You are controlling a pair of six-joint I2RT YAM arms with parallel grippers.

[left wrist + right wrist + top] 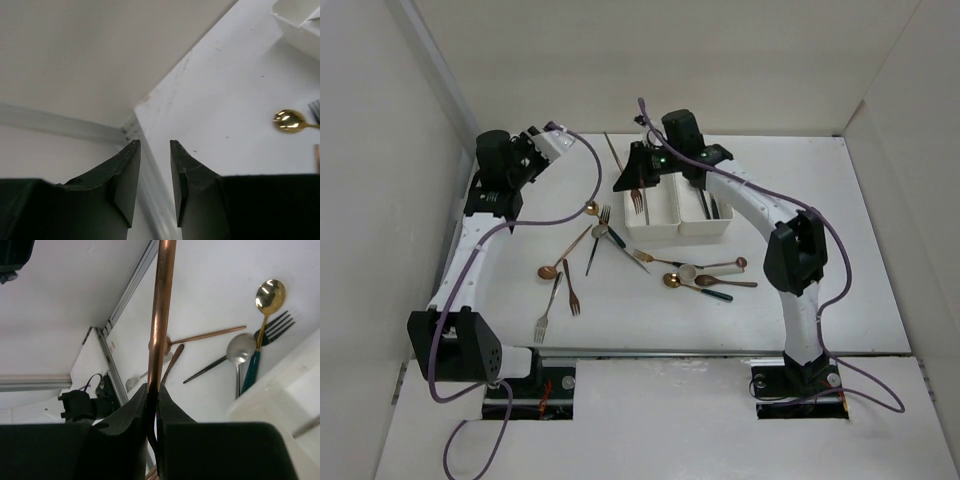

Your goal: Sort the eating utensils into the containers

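My right gripper (631, 184) is shut on a copper fork (163, 315) near its tined end. The tines (637, 202) hang over the left of two joined white bins (658, 232), and the handle sticks out toward the back wall. The right bin (720, 228) holds a few dark utensils (708, 205). My left gripper (556, 140) is open and empty near the back left corner of the table. Loose utensils lie in front of the bins: a gold spoon (591, 209), a silver spoon (601, 231), a copper spoon (548, 271), forks (548, 320) and several spoons (705, 280).
White walls close in the table at the back and sides. The left wrist view shows the gold spoon (289, 120) and a bin corner (300, 20). The right wrist view shows the gold spoon (270, 295), the silver spoon (241, 347), a black fork (277, 327) and the bin rim (270, 405).
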